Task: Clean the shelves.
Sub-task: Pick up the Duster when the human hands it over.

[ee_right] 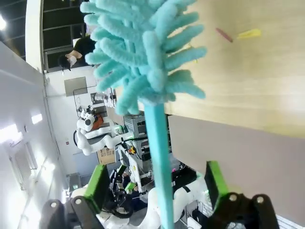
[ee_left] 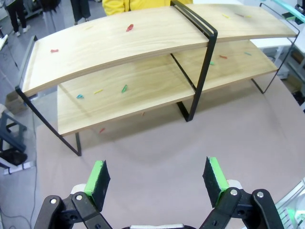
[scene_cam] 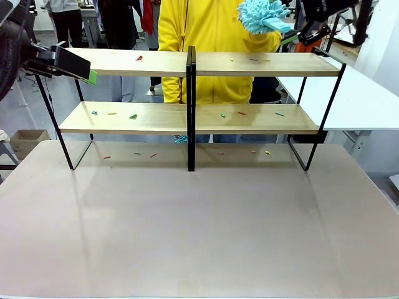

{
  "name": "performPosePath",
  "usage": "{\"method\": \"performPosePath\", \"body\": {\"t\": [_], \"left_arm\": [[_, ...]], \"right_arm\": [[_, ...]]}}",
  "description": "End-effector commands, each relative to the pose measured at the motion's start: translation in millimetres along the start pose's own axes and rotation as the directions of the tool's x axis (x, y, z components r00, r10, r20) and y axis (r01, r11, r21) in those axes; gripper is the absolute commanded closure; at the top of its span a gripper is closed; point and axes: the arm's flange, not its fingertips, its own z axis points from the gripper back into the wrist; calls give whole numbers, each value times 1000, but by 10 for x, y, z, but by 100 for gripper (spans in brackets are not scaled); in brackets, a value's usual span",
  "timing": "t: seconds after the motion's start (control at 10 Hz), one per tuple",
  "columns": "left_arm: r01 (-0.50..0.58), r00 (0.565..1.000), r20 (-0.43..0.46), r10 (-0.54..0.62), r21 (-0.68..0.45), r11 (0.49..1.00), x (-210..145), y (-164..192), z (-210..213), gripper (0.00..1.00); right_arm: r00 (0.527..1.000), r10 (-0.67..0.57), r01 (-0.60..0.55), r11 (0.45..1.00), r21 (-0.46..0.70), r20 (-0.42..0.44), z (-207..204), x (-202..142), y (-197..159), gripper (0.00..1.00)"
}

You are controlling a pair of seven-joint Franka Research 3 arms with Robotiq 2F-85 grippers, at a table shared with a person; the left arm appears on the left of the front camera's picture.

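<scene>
Wood shelves (scene_cam: pixel 162 115): coloured scraps (scene_cam: pixel 133 116) on both boards.
Left gripper (ee_left: pixel 155 167): jaws spread wide, empty, facing shelves.
Right gripper (ee_right: pixel 156 174): jaws spread wide; turquoise duster (ee_right: pixel 143 52) handle between pads, ungripped, head over shelves.

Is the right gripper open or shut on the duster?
Open: the right gripper holds its green pads wide apart, the duster handle between them untouched.

Light-wood shelves (scene_cam: pixel 156 63), black frame (scene_cam: pixel 191 106); turquoise duster (scene_cam: pixel 259 15); person's yellow jacket (scene_cam: pixel 206 25); red, green, yellow, blue scraps (scene_cam: pixel 133 116); plain beige table (scene_cam: pixel 199 230).
</scene>
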Motion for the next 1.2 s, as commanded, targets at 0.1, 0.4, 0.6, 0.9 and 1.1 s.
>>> {"method": "performPosePath", "body": {"t": [0.1, 0.4, 0.6, 0.9, 1.1], "left_arm": [[0, 1000, 3, 0, 5, 1000, 1, 3, 7, 0], [0, 1000, 3, 0, 5, 1000, 1, 3, 7, 0], [0, 1000, 3, 0, 5, 1000, 1, 3, 7, 0], [0, 1000, 3, 0, 5, 1000, 1, 3, 7, 0], [0, 1000, 3, 0, 5, 1000, 1, 3, 7, 0]], "right_arm": [[999, -21, 22, 999, 27, -32, 32, -18, 68, 0], [1000, -17, 17, 1000, 15, -4, 27, -19, 54, 56], [1000, -23, 23, 999, 26, -1, 42, -10, 39, 100], [999, -30, 29, 999, 19, 30, 36, -3, 33, 83], [998, -23, 23, 1000, 5, 60, 36, -6, 35, 100]]}}
